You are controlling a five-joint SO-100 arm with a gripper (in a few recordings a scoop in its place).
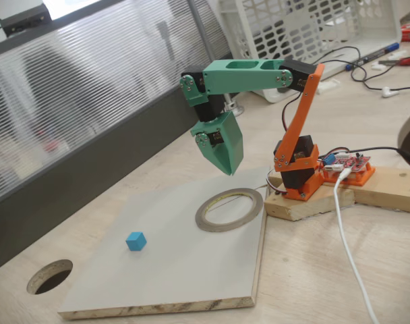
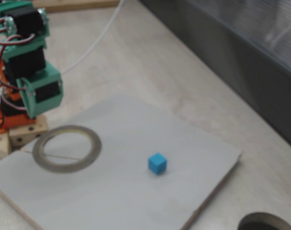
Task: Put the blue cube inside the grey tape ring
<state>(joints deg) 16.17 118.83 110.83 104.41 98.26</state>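
Both fixed views show the blue cube (image 1: 135, 241) (image 2: 157, 163) sitting flat on the pale grey board (image 1: 171, 283) (image 2: 112, 201), well apart from the claw (image 1: 228, 169). Taking the grey tape ring (image 1: 230, 209) (image 2: 66, 148) as the landmark: in a fixed view (image 1: 135, 241) the cube lies to the ring's left and a little nearer the camera, with bare board between them; in a fixed view (image 2: 157, 163) it lies to the ring's right and slightly lower in the picture, again not touching the ring. The cube is outside the ring's hollow centre.

The ring lies flat on the board near the corner closest to the arm's orange base (image 1: 301, 177). The claw hangs above the ring's far edge, tip pointing down, clear of the ring and of the board. Its green fingers (image 1: 222, 152) come together to a narrow point with no gap visible between them, so it looks clenched, and nothing sits between them. In a fixed view (image 2: 38, 93) the green wrist block stands just above and behind the ring, and the fingertips themselves cannot be made out.

A round dark hole (image 1: 50, 275) (image 2: 265, 224) in the tabletop lies beyond the cube on the side away from the ring, off the board.
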